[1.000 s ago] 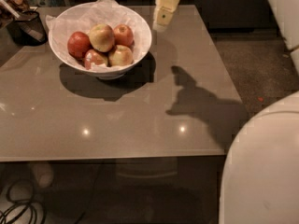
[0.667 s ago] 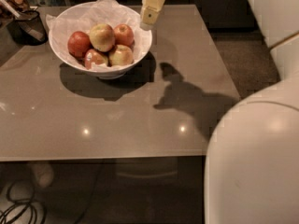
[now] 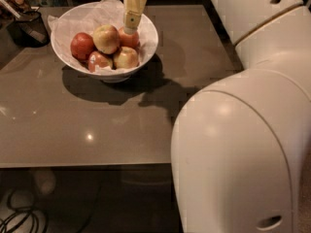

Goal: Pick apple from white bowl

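Observation:
The white bowl (image 3: 146, 45), lined with crumpled white paper, stands on the grey-brown table at the back left. It holds several apples. The largest apple (image 3: 106, 38), pale yellow-green with a reddish blush, lies on top in the middle. An all-red apple (image 3: 81, 45) is at its left, and two smaller yellow-and-red apples (image 3: 125, 58) lie in front. My gripper (image 3: 130, 26) hangs over the right part of the bowl, its tip just right of the largest apple and above another apple behind it.
A dark container (image 3: 30, 25) stands at the table's back left, beside the bowl. My arm's large white housing (image 3: 243, 144) fills the right side of the view. Cables (image 3: 19, 217) lie on the floor under the table's front edge.
My gripper has moved left from beside the bowl's right rim to over the apples. The arm's housing now covers more of the right side.

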`<control>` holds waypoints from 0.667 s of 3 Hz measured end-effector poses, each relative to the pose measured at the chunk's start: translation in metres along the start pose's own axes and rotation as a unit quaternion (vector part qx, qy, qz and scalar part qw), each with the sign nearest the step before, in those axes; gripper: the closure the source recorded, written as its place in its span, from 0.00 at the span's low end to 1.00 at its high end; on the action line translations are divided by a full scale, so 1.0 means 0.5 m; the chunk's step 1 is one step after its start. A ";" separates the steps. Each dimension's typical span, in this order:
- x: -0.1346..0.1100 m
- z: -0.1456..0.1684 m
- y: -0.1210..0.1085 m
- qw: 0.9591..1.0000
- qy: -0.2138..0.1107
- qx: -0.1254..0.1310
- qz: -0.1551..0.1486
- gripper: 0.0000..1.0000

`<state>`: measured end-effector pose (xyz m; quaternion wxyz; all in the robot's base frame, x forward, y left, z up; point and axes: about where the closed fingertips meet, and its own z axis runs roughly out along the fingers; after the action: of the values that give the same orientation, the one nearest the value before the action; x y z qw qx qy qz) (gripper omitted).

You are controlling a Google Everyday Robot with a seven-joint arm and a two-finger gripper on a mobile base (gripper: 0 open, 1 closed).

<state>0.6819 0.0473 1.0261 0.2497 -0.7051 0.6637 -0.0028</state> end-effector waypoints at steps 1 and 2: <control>-0.008 0.009 -0.006 1.000 -0.015 0.002 -0.003 0.00; -0.025 0.045 0.003 0.999 -0.030 -0.020 0.007 0.08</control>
<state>0.6865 0.0668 1.0100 0.2553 -0.7053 0.6605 0.0331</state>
